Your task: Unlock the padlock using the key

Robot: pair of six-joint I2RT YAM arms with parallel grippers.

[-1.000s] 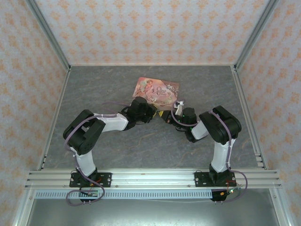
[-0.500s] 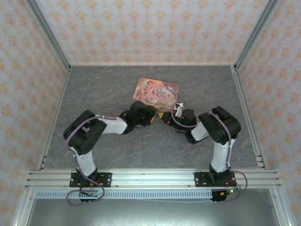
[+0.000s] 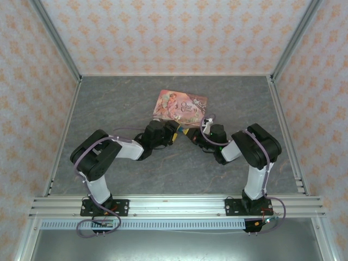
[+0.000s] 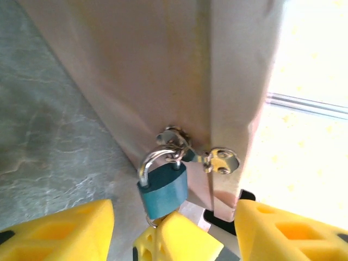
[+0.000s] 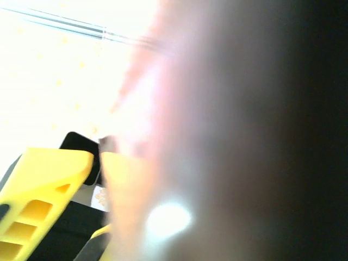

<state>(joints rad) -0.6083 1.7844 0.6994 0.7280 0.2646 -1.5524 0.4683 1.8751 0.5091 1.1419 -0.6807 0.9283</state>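
Left end effector (image 4: 173, 232) holds its 2 fingers wide apart, flanking the teal padlock (image 4: 162, 190), which hangs off the pink tin's (image 4: 163, 70) hasp, long axis pointing straight back at it, while the right end effector (image 3: 191, 134), nearer, sits pinched together at the padlock's base, and the key I cannot make out.

The tin (image 3: 181, 107) lies on the table (image 3: 109, 109), behind both arms; the left gripper (image 3: 173, 133) is at its near edge, the right gripper (image 3: 191, 136) just right of it; the padlock (image 4: 162, 189) hangs against the tin's side, between the left gripper's fingers (image 4: 60, 231).
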